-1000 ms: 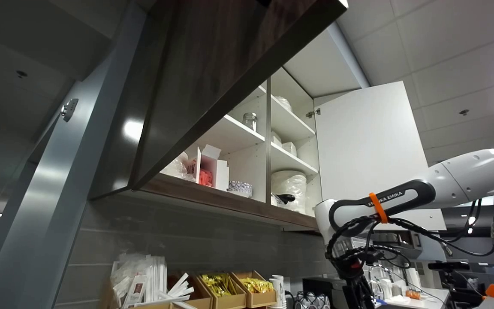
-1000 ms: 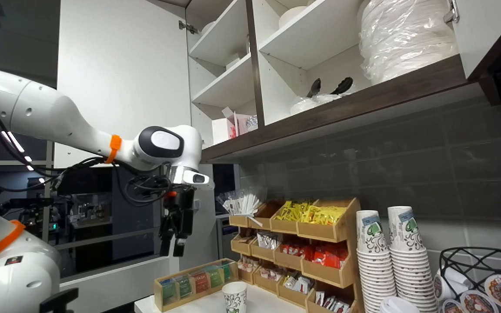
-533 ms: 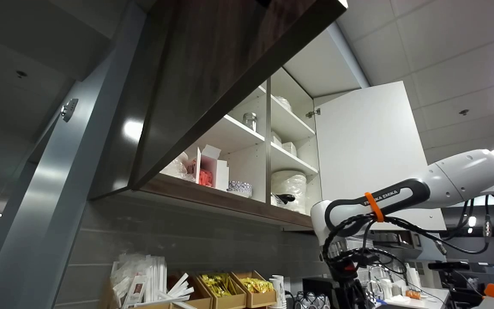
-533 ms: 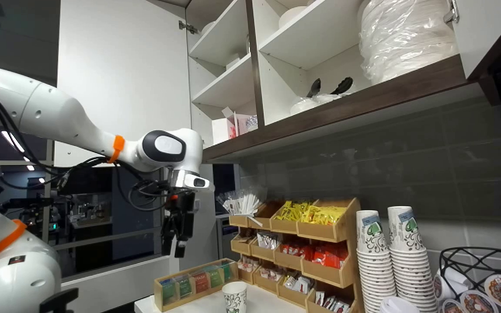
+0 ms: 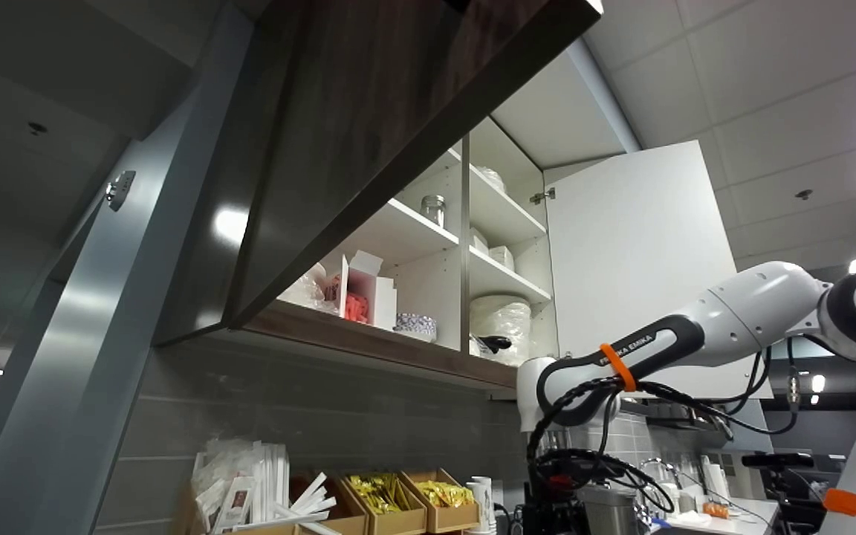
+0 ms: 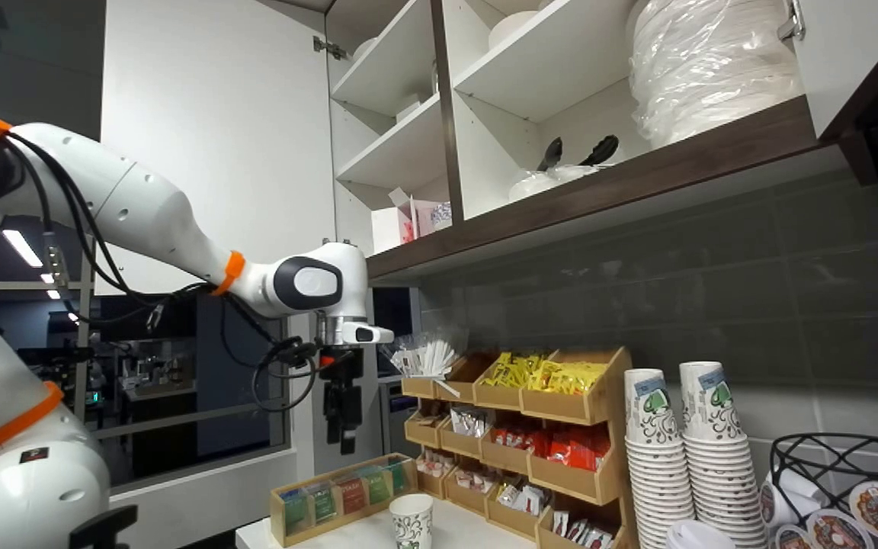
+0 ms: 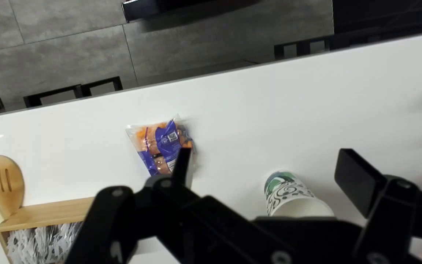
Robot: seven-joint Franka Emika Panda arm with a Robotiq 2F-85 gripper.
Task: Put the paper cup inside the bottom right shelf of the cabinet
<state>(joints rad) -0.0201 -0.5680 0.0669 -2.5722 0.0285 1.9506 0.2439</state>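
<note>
- I report the black two-fingered pincer (image 7: 266,165) with its fingers (image 7: 359,181) spread wide apart, gripping nothing.
- I find the white paper cup (image 6: 411,526), printed with dark scrollwork, upright on the white worktop (image 6: 458,526) at lower centre of an exterior view; its foot is cut off by the frame.
- In that view the pincer hangs pointing down, above and left of the cup, apart from it.
- On my wrist view the cup shows right of centre, low in the frame, partly hidden by the pincer's body.
- The dark brown wood-grain cabinet (image 6: 607,179) stands open across the upper right; its white-walled bottom right shelf (image 6: 591,118) holds black implements (image 6: 599,150) and a plastic-wrapped white stack (image 6: 713,76).
- I note a purple-and-orange plastic bag (image 7: 158,148) near centre of the wrist view.
</note>
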